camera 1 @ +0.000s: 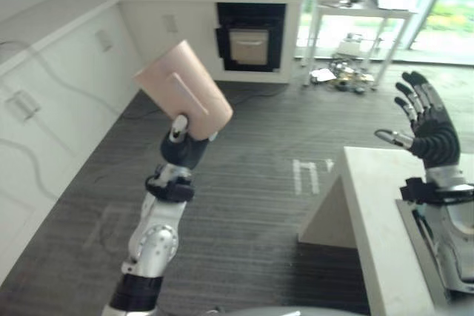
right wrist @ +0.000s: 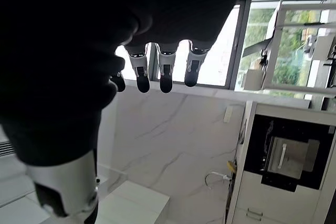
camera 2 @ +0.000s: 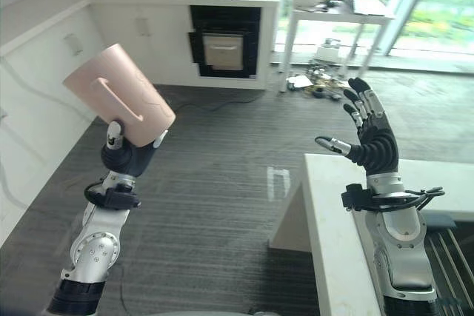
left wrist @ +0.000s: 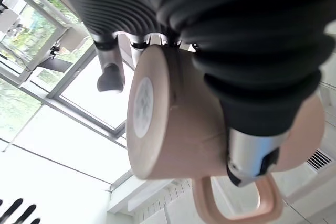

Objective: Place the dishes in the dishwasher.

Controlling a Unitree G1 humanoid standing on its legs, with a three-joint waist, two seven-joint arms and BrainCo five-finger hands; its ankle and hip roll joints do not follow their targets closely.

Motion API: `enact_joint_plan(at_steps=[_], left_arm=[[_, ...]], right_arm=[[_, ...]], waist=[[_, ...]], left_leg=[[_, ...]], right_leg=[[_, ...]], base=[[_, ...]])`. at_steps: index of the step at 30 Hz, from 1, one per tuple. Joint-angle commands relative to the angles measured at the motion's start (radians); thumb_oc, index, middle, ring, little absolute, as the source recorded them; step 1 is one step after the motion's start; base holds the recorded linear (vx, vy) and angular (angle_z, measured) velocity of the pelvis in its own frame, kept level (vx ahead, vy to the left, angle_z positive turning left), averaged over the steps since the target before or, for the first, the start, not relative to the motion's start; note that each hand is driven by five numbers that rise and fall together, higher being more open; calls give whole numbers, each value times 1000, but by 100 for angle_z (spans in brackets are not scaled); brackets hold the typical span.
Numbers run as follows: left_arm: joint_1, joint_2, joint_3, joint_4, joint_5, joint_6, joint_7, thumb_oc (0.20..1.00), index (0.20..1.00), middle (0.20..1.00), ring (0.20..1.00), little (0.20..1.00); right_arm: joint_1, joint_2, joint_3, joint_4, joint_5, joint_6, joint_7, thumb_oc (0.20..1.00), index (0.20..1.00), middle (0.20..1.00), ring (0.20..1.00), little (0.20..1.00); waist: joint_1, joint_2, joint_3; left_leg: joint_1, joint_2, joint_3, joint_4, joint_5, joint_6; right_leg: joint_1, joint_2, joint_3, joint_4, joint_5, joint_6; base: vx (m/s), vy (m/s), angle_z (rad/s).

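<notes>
White marbled cabinets (camera 1: 59, 72) line the kitchen toward ten o'clock, a dark built-in appliance (camera 1: 250, 41) sits under the far counter at twelve o'clock, and grey floor (camera 1: 252, 183) fills the middle. Raised over that floor at about ten o'clock, the left hand (camera 1: 184, 146) has fingers and thumb curled round a pink mug (camera 1: 184, 90), tilted with its handle showing. At three o'clock the right hand (camera 2: 374, 138) is held upright above a white countertop (camera 2: 333, 220), fingers spread and straight, holding nothing.
</notes>
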Motion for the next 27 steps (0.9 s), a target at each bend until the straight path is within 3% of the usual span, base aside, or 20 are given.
enact_joint_plan(at_steps=[1,4,15,16,24,27], left_arm=[[-49,26,95,-42,-64,-46,-3,200,200,200,200,200],[-33,18,110,-51,-51,-44,-2,200,200,200,200,200],[-18,19,110,-49,-25,-32,3,200,200,200,200,200],[1,88,96,-42,238,-101,-7,200,200,200,200,200],[24,93,106,-10,203,-95,-33,200,200,200,200,200],[38,89,115,-4,177,-112,-21,200,200,200,200,200]], right_arm=[[3,-12,-71,-6,59,-85,20,1000,1000,1000,1000,1000],[19,21,-68,-7,31,-92,53,1000,1000,1000,1000,1000],[11,52,-30,-5,-24,-66,27,1000,1000,1000,1000,1000],[47,101,36,-11,96,-63,43,1000,1000,1000,1000,1000],[56,95,35,-7,109,-74,51,1000,1000,1000,1000,1000],[54,94,38,2,112,-81,58,1000,1000,1000,1000,1000]], waist=[[-23,45,-27],[-23,54,-41],[0,46,-51],[-30,57,-10],[-31,55,-38],[-27,53,-30]], left_leg=[[96,-35,-121,-89,28,1],[94,-43,-130,-89,15,3],[95,-60,-138,-89,-4,23],[94,-86,-174,-89,-15,28],[95,-77,-158,-89,-12,32],[104,-63,-150,-47,-3,13]], right_leg=[[-5,-5,72,2,-22,86],[-10,-12,58,0,-19,91],[-3,-27,29,1,-22,102],[-37,10,145,8,-9,96],[-31,56,152,0,-30,66],[-18,79,171,0,-43,45]], base=[[45,96,-21],[68,52,1],[35,25,7],[0,0,0],[7,-83,0],[13,-205,-8]])
